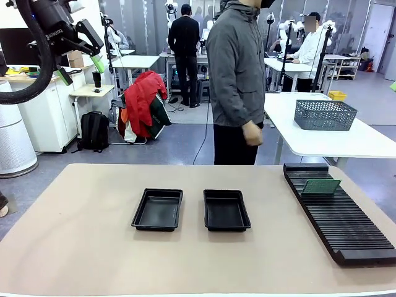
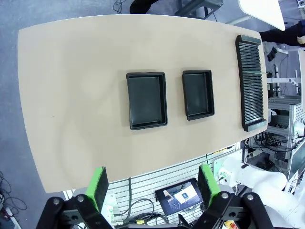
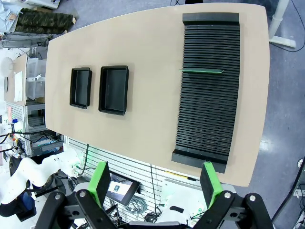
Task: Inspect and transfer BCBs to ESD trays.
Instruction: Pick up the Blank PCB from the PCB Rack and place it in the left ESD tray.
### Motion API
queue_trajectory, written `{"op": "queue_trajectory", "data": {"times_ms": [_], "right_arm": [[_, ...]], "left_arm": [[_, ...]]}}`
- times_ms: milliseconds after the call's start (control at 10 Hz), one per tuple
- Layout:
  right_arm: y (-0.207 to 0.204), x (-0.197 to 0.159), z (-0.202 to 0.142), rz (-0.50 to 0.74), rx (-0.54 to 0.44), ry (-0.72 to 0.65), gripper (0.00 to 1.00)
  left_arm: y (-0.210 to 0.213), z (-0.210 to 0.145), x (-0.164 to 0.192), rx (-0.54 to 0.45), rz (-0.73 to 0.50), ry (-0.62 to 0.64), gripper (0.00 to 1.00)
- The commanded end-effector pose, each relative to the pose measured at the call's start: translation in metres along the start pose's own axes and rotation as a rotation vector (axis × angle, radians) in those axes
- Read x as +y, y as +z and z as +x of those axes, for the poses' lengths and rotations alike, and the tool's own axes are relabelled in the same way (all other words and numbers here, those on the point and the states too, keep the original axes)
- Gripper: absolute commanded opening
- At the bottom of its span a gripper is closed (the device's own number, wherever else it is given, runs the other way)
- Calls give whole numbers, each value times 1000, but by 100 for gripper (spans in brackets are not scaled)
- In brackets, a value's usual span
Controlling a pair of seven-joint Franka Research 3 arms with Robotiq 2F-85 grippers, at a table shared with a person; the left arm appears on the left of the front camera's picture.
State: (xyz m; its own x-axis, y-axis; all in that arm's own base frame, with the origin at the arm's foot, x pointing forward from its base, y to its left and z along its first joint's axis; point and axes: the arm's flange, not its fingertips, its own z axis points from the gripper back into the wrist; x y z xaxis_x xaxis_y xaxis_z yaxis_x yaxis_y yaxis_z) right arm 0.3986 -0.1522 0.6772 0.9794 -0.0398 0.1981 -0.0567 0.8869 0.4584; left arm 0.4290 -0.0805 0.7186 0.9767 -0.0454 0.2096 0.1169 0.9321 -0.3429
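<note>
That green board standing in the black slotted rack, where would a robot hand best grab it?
Probably by its top edge, coming straight down from above. The green board stands on edge in a slot of the rack, so its lower edge sits between ribs and only the upper part is free. One finger on each flat face would pinch it.

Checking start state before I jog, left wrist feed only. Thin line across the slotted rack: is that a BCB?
Observer: Yes, the front view shows one green BCB standing on edge in the rack, near its far end.
Operator: Right hand?
Observer: The right hand is open and empty, up above the near side of the table.
Operator: Anyone at the table?
Observer: One person stands at its far side, not reaching over it.
</note>
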Motion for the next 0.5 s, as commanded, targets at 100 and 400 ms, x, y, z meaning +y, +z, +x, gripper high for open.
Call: {"op": "queue_trajectory", "data": {"times_ms": [100, 400], "right_arm": [[-14, 0, 8, -45, -8, 88, 100], [-56, -2, 20, -162, -29, 262, 100]], "left_arm": [[1, 0, 1, -6, 6, 1, 100], [1, 0, 1, -6, 6, 1, 100]]}}
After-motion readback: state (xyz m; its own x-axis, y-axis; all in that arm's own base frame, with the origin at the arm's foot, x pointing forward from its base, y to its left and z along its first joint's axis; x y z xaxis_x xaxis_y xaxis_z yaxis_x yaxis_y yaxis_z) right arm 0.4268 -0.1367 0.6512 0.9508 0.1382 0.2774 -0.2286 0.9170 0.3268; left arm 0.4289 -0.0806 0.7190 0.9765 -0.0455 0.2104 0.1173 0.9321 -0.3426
